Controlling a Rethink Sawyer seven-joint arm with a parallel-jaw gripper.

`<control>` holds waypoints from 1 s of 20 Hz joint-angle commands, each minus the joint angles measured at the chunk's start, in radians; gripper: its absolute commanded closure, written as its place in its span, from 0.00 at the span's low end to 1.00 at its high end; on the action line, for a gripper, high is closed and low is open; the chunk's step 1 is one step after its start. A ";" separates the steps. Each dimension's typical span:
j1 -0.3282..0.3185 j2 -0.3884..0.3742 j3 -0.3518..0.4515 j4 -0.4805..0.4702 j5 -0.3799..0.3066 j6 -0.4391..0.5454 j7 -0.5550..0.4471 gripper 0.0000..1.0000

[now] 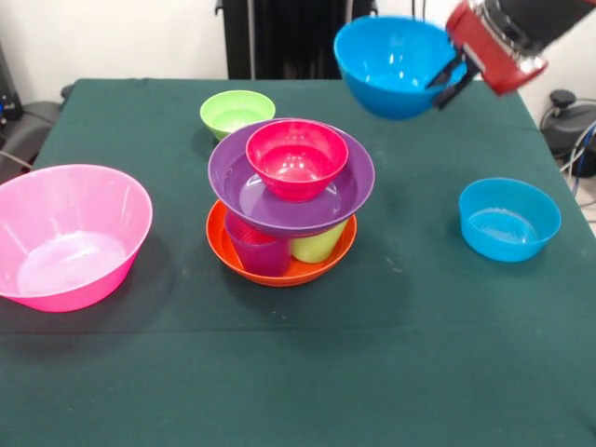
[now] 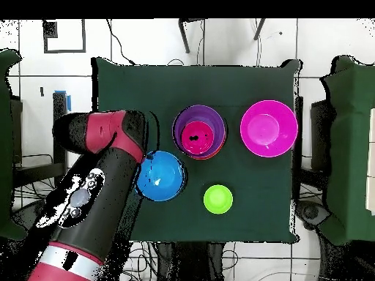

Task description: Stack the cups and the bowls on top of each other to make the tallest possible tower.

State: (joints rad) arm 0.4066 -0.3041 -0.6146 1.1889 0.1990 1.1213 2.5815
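Observation:
My gripper [image 1: 449, 82] is shut on the right rim of the big blue bowl [image 1: 386, 65] and holds it in the air above the table's far right. The tower stands mid-table: an orange bowl [image 1: 219, 244] at the bottom, a purple cup [image 1: 256, 253] and a lime green cup [image 1: 318, 245] standing in it, a purple bowl [image 1: 242, 191] resting on them, and a small red bowl [image 1: 296, 158] on top. In the overhead view the gripper [image 2: 143, 174] holds the blue bowl [image 2: 165, 177] to the lower left of the tower [image 2: 199, 133]. The orange cup is hidden or out of view.
A big pink bowl [image 1: 70, 233] sits at the left, but at the right in the overhead view [image 2: 269, 128]. A small green bowl [image 1: 237, 112] stands behind the tower, but below it in the overhead [image 2: 217, 198] view. A small light blue bowl [image 1: 508, 219] sits at the right; my arm [image 2: 95, 190] covers it overhead.

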 commanded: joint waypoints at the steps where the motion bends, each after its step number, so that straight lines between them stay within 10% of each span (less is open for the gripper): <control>1: -0.078 -0.092 0.160 -0.059 -0.011 0.212 -0.110 1.00; 20: -0.174 0.010 0.118 -0.373 -0.179 0.196 -0.230 1.00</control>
State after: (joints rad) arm 0.2620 -0.3676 -0.6023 0.9526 0.1422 1.2838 2.5815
